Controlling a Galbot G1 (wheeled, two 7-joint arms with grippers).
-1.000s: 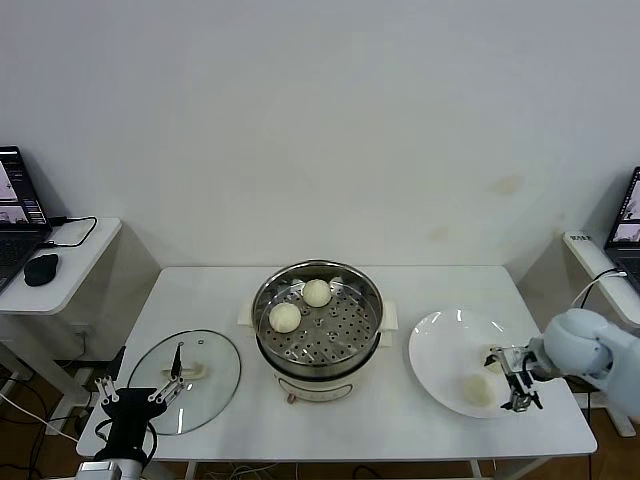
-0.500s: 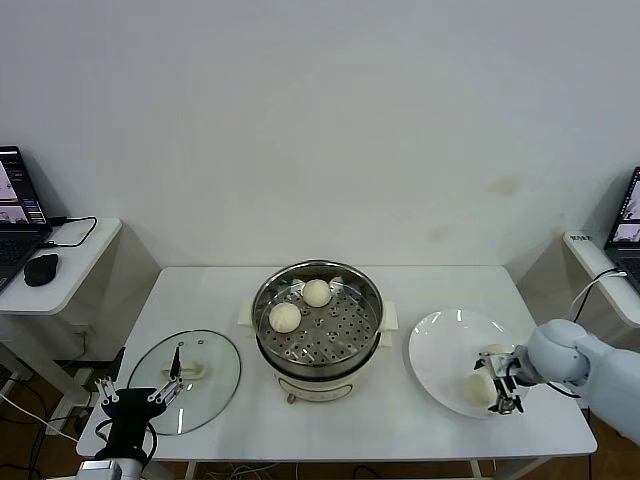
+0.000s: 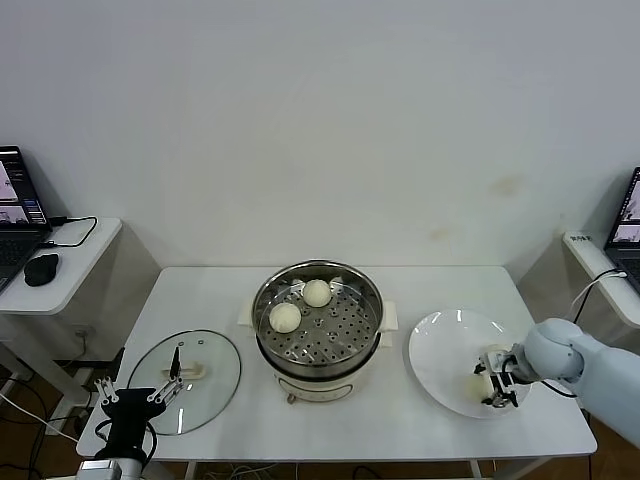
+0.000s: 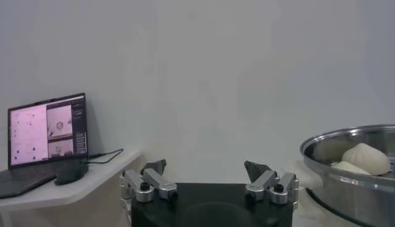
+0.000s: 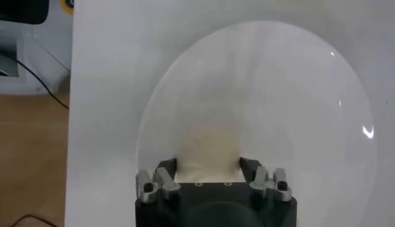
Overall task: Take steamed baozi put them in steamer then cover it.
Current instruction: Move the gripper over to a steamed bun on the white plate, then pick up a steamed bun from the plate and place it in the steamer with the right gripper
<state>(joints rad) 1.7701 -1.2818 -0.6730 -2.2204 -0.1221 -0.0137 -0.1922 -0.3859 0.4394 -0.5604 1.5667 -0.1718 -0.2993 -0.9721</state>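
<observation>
The steel steamer [image 3: 352, 340] stands at the table's middle with two baozi [image 3: 316, 292] [image 3: 285, 316] on its perforated tray; it also shows in the left wrist view [image 4: 355, 191]. The glass cover [image 3: 205, 365] lies flat on the table to its left. My right gripper [image 3: 496, 378] is down on the white plate [image 3: 440, 350], open, with its fingers on either side of a cream-white baozi [image 5: 208, 147] that fills the gap. That baozi is partly hidden in the head view. My left gripper [image 3: 132, 392] is open and empty, parked at the table's front left edge by the cover.
A side desk with a laptop [image 3: 18, 205] and a mouse [image 3: 41, 269] stands at the far left. Another laptop [image 3: 628, 210] sits at the far right. The table's front edge runs just below the plate.
My right gripper has moved left across the plate from beside the baozi to over it, with its fingers now on both sides of it. The left arm has not moved.
</observation>
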